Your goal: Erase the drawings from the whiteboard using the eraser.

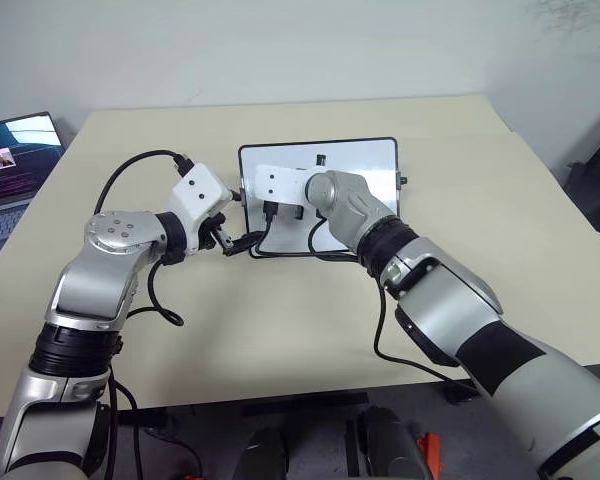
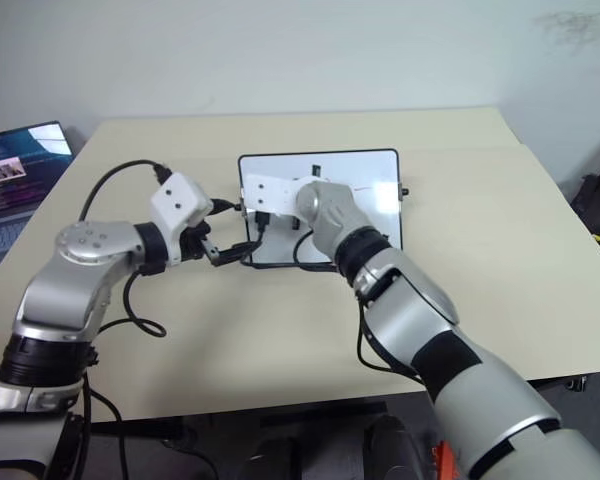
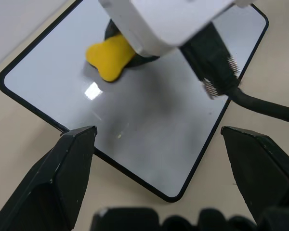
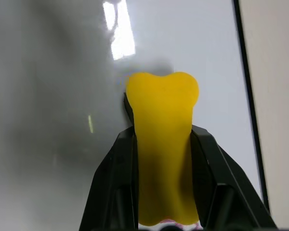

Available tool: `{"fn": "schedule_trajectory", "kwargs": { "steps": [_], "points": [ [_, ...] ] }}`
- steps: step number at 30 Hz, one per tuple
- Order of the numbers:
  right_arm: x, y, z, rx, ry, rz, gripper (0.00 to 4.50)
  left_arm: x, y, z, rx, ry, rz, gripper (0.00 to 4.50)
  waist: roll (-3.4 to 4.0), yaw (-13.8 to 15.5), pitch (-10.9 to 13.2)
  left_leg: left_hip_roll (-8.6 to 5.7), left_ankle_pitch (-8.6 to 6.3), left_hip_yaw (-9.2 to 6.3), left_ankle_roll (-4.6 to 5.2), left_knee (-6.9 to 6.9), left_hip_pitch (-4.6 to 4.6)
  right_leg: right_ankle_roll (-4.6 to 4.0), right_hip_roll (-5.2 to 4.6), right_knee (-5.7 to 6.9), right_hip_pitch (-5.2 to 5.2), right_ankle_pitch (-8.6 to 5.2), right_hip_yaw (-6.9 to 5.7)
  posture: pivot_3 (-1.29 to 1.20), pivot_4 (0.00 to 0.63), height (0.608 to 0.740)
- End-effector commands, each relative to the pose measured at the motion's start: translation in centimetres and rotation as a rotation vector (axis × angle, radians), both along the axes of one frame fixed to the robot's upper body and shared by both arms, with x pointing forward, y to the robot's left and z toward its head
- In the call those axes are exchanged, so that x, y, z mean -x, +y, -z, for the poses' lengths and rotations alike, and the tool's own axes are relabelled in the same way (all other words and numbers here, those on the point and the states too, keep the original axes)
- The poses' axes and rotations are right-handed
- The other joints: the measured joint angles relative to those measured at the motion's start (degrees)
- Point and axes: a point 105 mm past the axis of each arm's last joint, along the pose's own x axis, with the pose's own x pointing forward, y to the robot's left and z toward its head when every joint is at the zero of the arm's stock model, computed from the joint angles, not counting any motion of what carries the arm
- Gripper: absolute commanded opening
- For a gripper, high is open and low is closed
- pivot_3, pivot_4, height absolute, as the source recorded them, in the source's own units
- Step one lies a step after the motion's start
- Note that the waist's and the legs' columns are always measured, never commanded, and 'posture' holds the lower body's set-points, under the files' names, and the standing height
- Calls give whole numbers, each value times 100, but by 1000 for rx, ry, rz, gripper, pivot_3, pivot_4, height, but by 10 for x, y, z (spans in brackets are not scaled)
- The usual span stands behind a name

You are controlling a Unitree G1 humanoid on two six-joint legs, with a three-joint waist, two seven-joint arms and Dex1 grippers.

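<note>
The whiteboard (image 1: 372,160) lies flat in the middle of the tan table, black frame all round. My right arm reaches over it from the near side, and my right gripper (image 4: 161,142) is shut on the yellow eraser (image 4: 162,110), whose tip sits close over the glossy white surface. The eraser (image 3: 111,55) also appears in the left wrist view under the right wrist's white housing (image 3: 168,19). Of the drawings, a short red stroke (image 2: 362,187) shows right of the arm. My left gripper (image 3: 159,137) stands open at the board's near left corner, nothing between its fingers.
An open laptop (image 1: 10,160) sits at the table's left edge. Black cables (image 1: 130,170) loop from both wrists, one lying on the board's near edge. A dark object (image 1: 598,175) stands off the table's right side. Bare tabletop (image 1: 480,200) lies right of the board.
</note>
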Motion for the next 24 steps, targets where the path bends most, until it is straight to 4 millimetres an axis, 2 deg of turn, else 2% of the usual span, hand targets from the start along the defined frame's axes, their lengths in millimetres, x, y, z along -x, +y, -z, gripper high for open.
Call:
{"fn": "schedule_trajectory", "kwargs": {
  "steps": [1, 3, 5, 10, 14, 17, 19, 24],
  "points": [
    [-5, -3, -22, -24, -69, 19, 1048, 3, 0, -13, -2, -46, 0, 4500, 0, 0, 0, 0, 0, 0, 0, 0, -7, -1, 0, 0, -6, 1, 0, 0, 150, 740],
    [-8, -8, -25, -21, -83, 37, 1048, 3, 1, -13, -2, -45, -3, 4500, 0, -2, 0, 0, 0, 0, 0, 1, -26, -7, 0, 1, -25, 4, 0, 0, 150, 740],
    [-8, -11, -18, 4, -66, 35, 1048, 4, 1, -12, -1, -44, -5, 4500, 0, -2, 0, 0, 1, 0, -1, 3, -49, -19, 0, 5, -48, 12, 0, 0, 150, 740],
    [7, -10, 38, 197, 141, -61, 1048, 3, 1, -12, 0, -44, -4, 4500, -3, -3, -2, -1, 1, 0, -1, 3, -46, -14, 0, 4, -44, 9, -1, 0, 150, 740],
    [11, -16, 52, 243, 200, -77, 1048, 3, 1, -12, 1, -45, -3, 4500, -3, -4, -3, 0, 2, 0, -1, 5, -28, 7, 0, 14, -33, -4, 0, 0, 150, 740],
    [4, -20, 39, 204, 146, -40, 1048, 3, 1, -12, 0, -43, -3, 4500, -2, -2, -2, 0, 3, 0, -1, 5, 14, 9, 0, 15, 10, -5, 0, 0, 150, 740],
    [-3, -23, 22, 141, 81, 4, 1048, 3, 0, -12, 0, -42, -3, 4500, -2, 12, -2, 0, 3, -1, -1, 5, 38, 9, 0, 14, 35, -7, 0, 0, 150, 740],
    [-13, -30, -8, 34, -16, 78, 1046, 4, 1, -12, -1, -42, -3, 4500, -2, 67, -2, -1, 9, -3, 3, 7, 37, 8, 0, 15, 36, -6, 0, 0, 150, 740]
  ]
}}
